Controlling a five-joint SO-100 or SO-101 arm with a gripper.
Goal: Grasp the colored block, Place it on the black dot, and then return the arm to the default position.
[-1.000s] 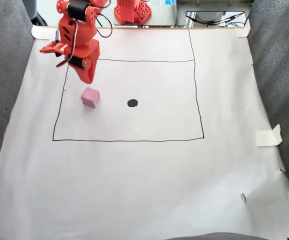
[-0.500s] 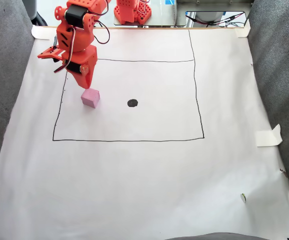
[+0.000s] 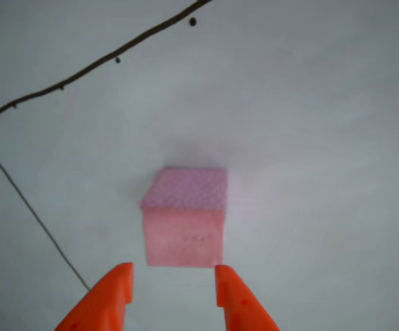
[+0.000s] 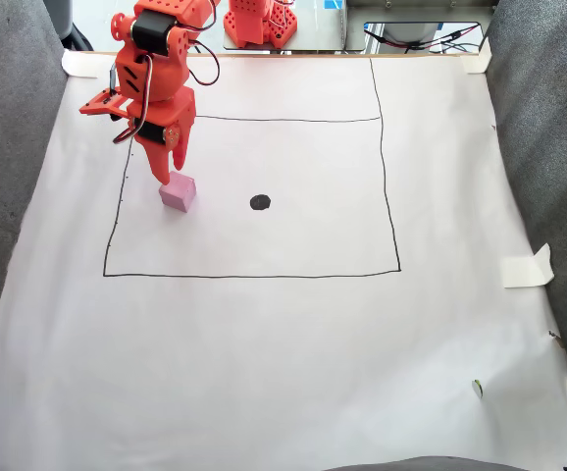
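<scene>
Other view: I see my gripper open at six o'clock, empty, both orange fingers just short of the pink block on the paper. Fixed view: the arm hangs over the block; the black dot lies near, at its three o'clock.

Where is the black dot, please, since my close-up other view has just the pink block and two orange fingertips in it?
Observer: In the fixed view, the black dot lies on the paper to the right of the colored block, apart from it.
Operator: Is anything between them?
Observer: No, only bare white paper.
Operator: Is the gripper on the block yet?
Observer: The gripper hangs at the block's far edge; your view shows its open fingertips short of it.
</scene>
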